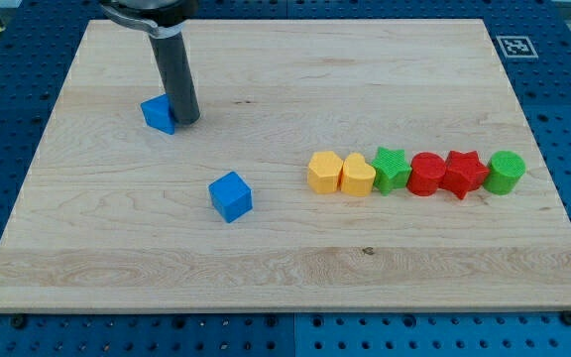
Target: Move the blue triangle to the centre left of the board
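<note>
Blue triangle (157, 113) partly behind my tip (187, 121), touching; rod top cropped; no jaws.

No readable words or numbers appear; only a black-and-white square marker (515, 46) sits at the desk's (295, 263) top right corner.

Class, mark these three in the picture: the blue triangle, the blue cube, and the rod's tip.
blue triangle (157, 114), camera view, on its top face.
blue cube (230, 195), camera view, on its middle.
my tip (187, 121), camera view, at the rod's very end, against the triangle's right side.
</note>
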